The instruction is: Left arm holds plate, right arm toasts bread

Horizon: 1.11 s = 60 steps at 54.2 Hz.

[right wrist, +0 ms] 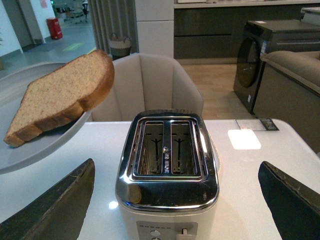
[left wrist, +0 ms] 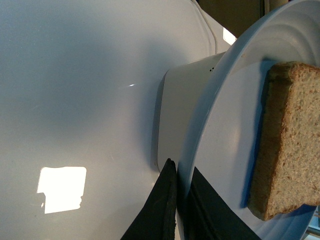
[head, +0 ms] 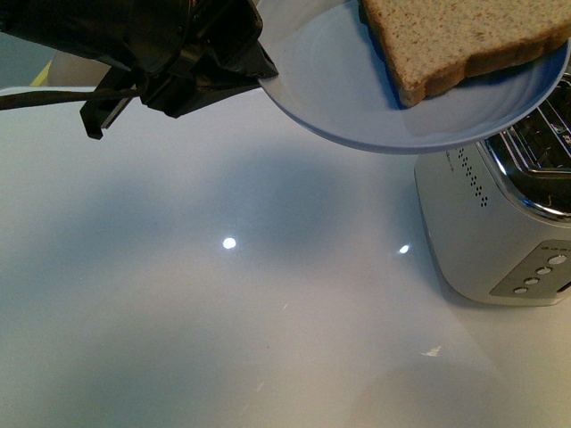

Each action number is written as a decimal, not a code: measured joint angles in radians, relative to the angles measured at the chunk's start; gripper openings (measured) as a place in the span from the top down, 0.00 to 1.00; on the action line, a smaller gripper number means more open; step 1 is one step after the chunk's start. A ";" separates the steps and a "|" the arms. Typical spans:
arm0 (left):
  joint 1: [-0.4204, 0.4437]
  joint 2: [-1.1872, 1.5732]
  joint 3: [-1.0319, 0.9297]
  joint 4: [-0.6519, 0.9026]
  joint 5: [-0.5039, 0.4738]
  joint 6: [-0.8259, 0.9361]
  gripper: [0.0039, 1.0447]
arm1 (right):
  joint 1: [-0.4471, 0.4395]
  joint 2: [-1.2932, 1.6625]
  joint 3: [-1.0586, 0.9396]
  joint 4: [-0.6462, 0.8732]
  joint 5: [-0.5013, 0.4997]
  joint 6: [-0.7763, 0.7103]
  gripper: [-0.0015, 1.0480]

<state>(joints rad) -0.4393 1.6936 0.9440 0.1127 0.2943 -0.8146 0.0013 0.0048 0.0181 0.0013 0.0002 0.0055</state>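
The jaws of the left arm, black and wrapped in dark covering, are closed on the near rim of the round pale blue-white shallow plate. The left wrist view shows one dark finger under the rim and the other on its upper face. The plate is held in the air, clear of the glossy white desk, and looks somewhat tilted. The single slice of light brown wholemeal bread with a darker tan crust lies on it, its rounded top reaching past the far rim. The plate hangs just beside and above the silver two-slot toaster, which stands upright on the desk. The right arm's jaws stand wide apart and hold nothing. Their two dark fingers frame the toaster from the front in the right wrist view, well short of the bread. Both slots look empty. By my reading the left arm's share is in place, with the plate lifted and the bread offered next to the toaster. The toasting itself has not begun. The right arm has yet to grip the slice, lift it off the plate, lower it upright into a slot and press the lever. The overhanging slice could slide if the plate tips further.
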 joint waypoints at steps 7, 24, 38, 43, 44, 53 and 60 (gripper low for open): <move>0.000 0.000 0.000 0.000 0.001 -0.001 0.97 | 0.000 0.000 0.000 0.000 0.000 0.000 0.09; 0.000 0.000 0.000 0.000 0.001 -0.002 0.97 | 0.002 0.008 0.003 -0.012 0.011 0.008 0.09; 0.000 0.000 0.000 -0.001 0.000 -0.002 0.97 | 0.063 0.252 0.136 -0.228 0.128 0.200 0.09; 0.000 -0.001 0.000 -0.001 -0.001 -0.002 0.97 | 0.074 0.337 0.185 -0.137 0.133 0.222 0.09; 0.000 -0.001 0.000 -0.001 -0.001 -0.002 0.97 | 0.074 0.350 0.191 -0.126 0.131 0.225 0.09; 0.000 -0.001 0.000 -0.001 0.000 -0.002 0.97 | 0.066 0.615 0.310 0.071 0.034 0.319 0.09; 0.000 -0.001 0.000 -0.001 0.001 -0.002 0.97 | 0.099 0.851 0.415 0.243 -0.055 0.450 0.09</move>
<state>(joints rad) -0.4389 1.6928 0.9436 0.1116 0.2951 -0.8169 0.1001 0.8558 0.4335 0.2443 -0.0544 0.4553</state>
